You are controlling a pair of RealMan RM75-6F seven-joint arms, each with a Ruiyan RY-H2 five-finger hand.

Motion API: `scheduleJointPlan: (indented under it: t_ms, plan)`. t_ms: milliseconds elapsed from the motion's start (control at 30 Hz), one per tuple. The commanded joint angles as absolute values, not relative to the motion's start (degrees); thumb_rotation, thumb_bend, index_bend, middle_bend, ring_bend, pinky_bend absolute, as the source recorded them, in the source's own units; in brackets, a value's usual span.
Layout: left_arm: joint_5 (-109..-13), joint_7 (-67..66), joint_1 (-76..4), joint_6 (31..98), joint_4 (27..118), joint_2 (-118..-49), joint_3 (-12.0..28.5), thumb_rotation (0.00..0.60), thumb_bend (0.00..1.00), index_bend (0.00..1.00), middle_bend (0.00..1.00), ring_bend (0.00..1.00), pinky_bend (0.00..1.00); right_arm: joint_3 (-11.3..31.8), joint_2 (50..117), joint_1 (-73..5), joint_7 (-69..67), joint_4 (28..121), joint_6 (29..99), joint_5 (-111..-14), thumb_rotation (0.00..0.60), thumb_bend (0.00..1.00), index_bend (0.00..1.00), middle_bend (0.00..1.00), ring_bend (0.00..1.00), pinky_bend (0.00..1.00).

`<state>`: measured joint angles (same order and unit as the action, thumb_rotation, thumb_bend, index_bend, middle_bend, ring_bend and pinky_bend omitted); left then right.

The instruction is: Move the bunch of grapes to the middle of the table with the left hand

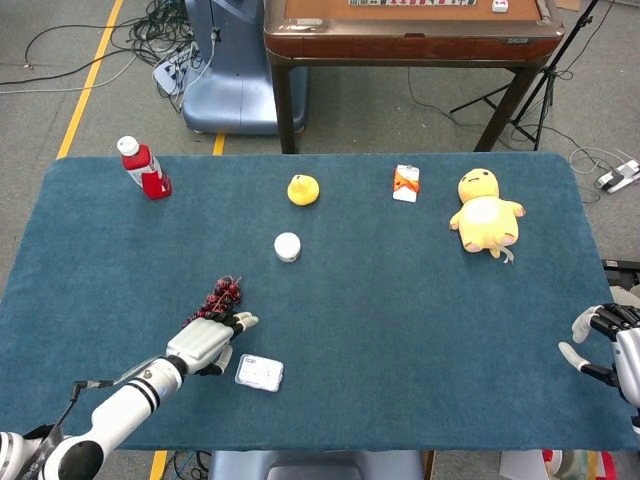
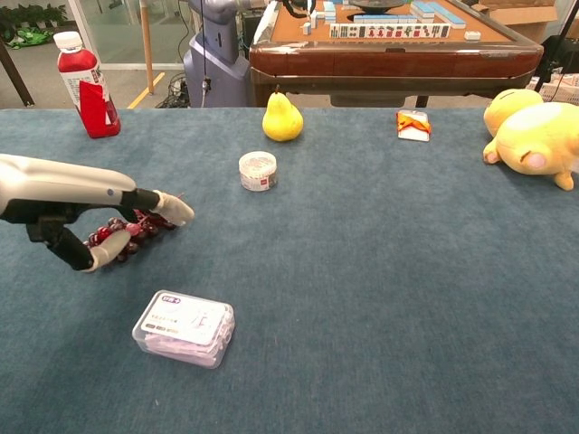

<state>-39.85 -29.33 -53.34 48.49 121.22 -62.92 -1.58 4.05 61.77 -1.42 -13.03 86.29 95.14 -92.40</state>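
While we list from the left of the frame, first comes the left robot hand [image 1: 205,342], lower left in the head view, its fingers closed round the bunch of grapes [image 1: 222,296]; in the chest view the same robot hand [image 2: 109,226] carries the dark red bunch [image 2: 122,234] just above the blue worktop [image 1: 400,320], left of centre. Item, upper left: one red bottle [image 1: 146,169] with a white cap, upright. Item, just right of the left robot hand and below it: one clear plastic box [image 1: 259,372], flat on the cloth. Item, centre left: one small white round tub [image 1: 287,246]. Item, above it: one yellow pear [image 2: 282,118]. Item, upper centre right: one small orange-and-white carton [image 1: 405,183]. Item, right of that: one yellow plush toy [image 1: 486,213], lying flat. Item, lower right edge: the right robot hand [image 1: 600,338], fingers nearly wide open, nothing in them that we can see.
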Motion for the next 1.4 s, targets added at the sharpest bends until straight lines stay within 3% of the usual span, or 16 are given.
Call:
scheduleJointPlan:
  t_ms: [33, 233, 400, 833, 1400]
  plan:
    - [-40.3, -29.5, -51.9, 53.2, 120.1, -62.6, -2.1, 0.6, 0.77, 0.0, 0.0, 0.0, 0.1, 4.1, 61.8, -1.4, -13.1, 86.3, 95.1, -92.4, 0.6, 0.13, 0.66, 0.56, 0.41, 0.43]
    - [-37.8, -34.2, -50.3, 62.2, 117.2, -64.9, -2.8, 0.6, 0.77, 0.0, 0.0, 0.0, 0.1, 4.1, 61.8, -1.5, -13.1, 86.3, 94.9, -92.2, 0.6, 0.13, 0.66, 0.56, 0.41, 0.43]
    - [-34.0, -36.9, -50.0, 63.7, 114.3, -66.5, -3.1, 0.6, 0.77, 0.0, 0.0, 0.0, 0.1, 4.1, 61.8, -1.5, -13.0, 86.3, 94.8, -92.1, 0.6, 0.13, 0.66, 0.56, 0.41, 0.43]
    - [-29.0, -35.7, -51.0, 58.1, 113.0, -66.3, -1.4, 0.6, 0.77, 0.0, 0.0, 0.06, 0.14, 4.3, 61.7, -1.5, -13.3, 86.2, 94.7, -91.9, 0.6, 0.13, 0.66, 0.56, 0.41, 0.43]
    - [-24.1, -39.2, -55.5, 54.3, 114.1, -68.1, -2.2, 0.6, 0.77, 0.0, 0.0, 0.08, 0.15, 4.4, 61.5, -1.3, -14.2, 86.0, 94.9, -91.7, 0.6, 0.13, 0.66, 0.56, 0.41, 0.43]
